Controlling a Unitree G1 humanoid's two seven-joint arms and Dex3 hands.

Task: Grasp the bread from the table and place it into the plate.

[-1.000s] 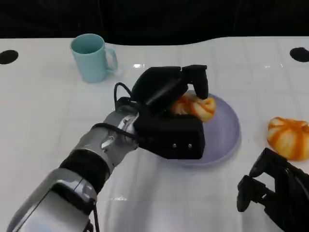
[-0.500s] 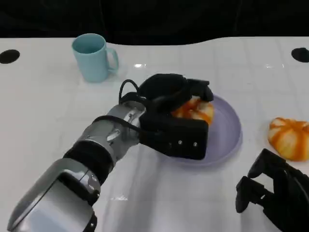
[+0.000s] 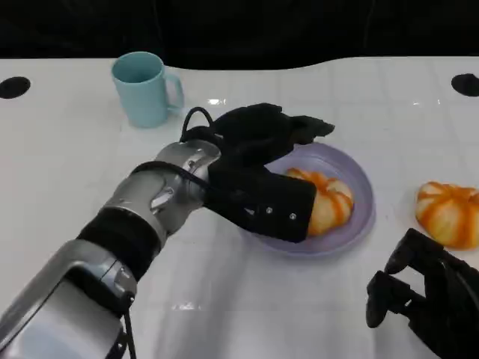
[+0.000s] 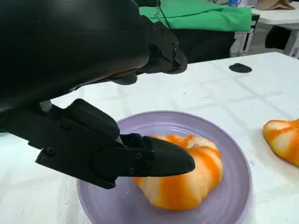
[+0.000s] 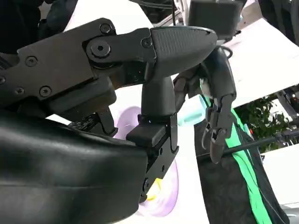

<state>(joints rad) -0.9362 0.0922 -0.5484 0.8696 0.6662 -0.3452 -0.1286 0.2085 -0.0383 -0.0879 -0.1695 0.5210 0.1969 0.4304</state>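
An orange-and-cream bread roll (image 3: pixel 328 202) (image 4: pixel 186 173) lies in the purple plate (image 3: pixel 355 173) (image 4: pixel 229 154), free of any grip. My left hand (image 3: pixel 258 161) (image 4: pixel 117 116) hovers over the plate's left side with its fingers spread apart, holding nothing. A second bread roll (image 3: pixel 447 212) (image 4: pixel 283 139) sits on the white table to the right of the plate. Low at the right, my right hand (image 3: pixel 419 299) rests near the table's front edge, fingers shut, just in front of that second roll.
A light blue mug (image 3: pixel 144 88) stands at the back left. Black round marks (image 3: pixel 13 87) (image 3: pixel 465 84) sit near both far corners of the white table. Beyond the table's far edge it is dark.
My left hand has let go of the bread roll, which now lies lower right in the plate. The fingers have opened. My right hand has stayed put.
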